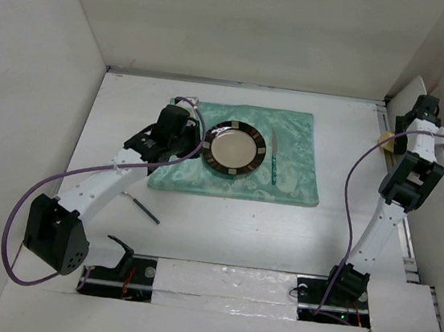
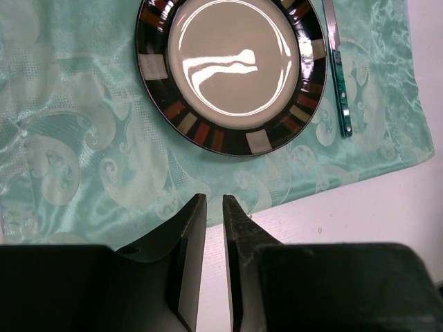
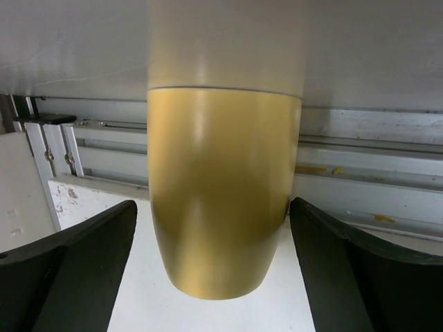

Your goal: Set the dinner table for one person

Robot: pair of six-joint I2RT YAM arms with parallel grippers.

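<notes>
On the white dinner table (image 1: 279,230) lies a mint-green placemat (image 1: 298,143). A plate (image 1: 235,147) with a dark patterned rim sits on it. A green-handled knife (image 1: 274,163) lies just right of the plate. My left gripper (image 1: 188,147) hovers at the placemat's near left edge. In the left wrist view its fingers (image 2: 214,197) stand barely apart, with nothing between them, short of the plate (image 2: 232,66). At the far right my right gripper (image 3: 213,203) is open. A yellow cup (image 3: 221,187) stands between its fingers, with a gap on the left side.
A thin dark utensil (image 1: 142,207) lies on the bare table in front of the placemat, left of centre. The yellow cup (image 1: 386,140) stands close to the right wall and its metal rails (image 3: 208,138). White walls enclose three sides.
</notes>
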